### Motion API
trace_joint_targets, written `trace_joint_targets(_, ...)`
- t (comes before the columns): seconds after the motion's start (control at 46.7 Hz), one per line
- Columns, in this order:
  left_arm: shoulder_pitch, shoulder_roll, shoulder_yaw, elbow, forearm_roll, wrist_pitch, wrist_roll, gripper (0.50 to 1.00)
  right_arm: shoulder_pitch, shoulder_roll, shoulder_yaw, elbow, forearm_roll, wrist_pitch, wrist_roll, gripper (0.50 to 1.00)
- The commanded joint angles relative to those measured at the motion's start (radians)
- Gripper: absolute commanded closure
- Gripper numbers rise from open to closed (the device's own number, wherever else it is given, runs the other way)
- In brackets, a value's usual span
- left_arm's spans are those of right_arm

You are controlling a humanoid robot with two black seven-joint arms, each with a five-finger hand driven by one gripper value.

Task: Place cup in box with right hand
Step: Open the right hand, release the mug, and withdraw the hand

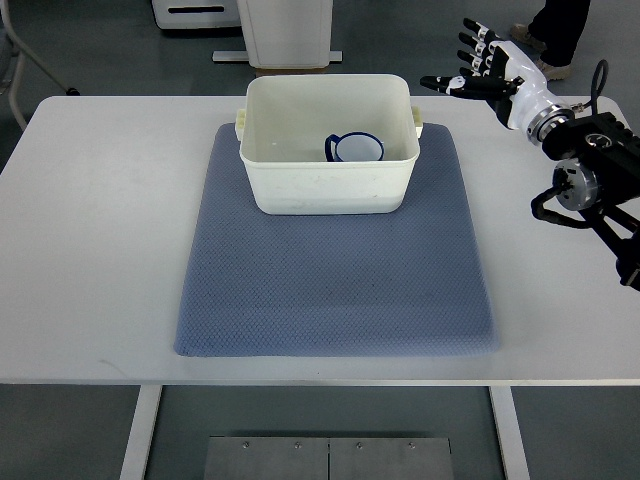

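A white cup with a dark blue rim and handle point(355, 149) stands upright inside the cream plastic box point(330, 190), toward its right side. The box sits at the far end of a blue-grey mat point(335, 290). My right hand point(478, 70) is raised to the right of the box, near the table's far right corner. Its fingers are spread and hold nothing. It is clear of the box and the cup. My left arm does not show.
The white table point(90, 250) carries the mat. A white machine base point(285, 35) stands beyond the table's far edge. A person's legs and shoes point(555, 30) show at the top right, behind my right hand.
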Motion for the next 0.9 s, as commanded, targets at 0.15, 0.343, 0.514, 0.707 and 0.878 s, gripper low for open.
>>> trace_joint_targets(0.15,-0.001,0.0,0.0,0.0,0.0,0.0,0.0,0.5,-0.084,-0.038,0.08,-0.001,0.03,0.0,0.0,0.5)
trace_joint_targets(0.343,-0.001,0.0,0.0,0.0,0.0,0.0,0.0,0.5,-0.149,-0.057,0.138,-0.003,0.032,0.0,0.0,0.5)
trace_joint_targets(0.514,-0.001,0.0,0.0,0.0,0.0,0.0,0.0,0.5,-0.187,-0.057,0.147,-0.003,0.032,0.0,0.0,0.5)
trace_joint_targets(0.707,-0.001,0.0,0.0,0.0,0.0,0.0,0.0,0.5,-0.219,-0.053,0.147,-0.001,0.032,0.001,0.0,0.5)
trace_joint_targets(0.878,0.001,0.0,0.0,0.0,0.0,0.0,0.0,0.5,-0.232,-0.046,0.149,-0.001,0.032,0.001,0.0,0.5)
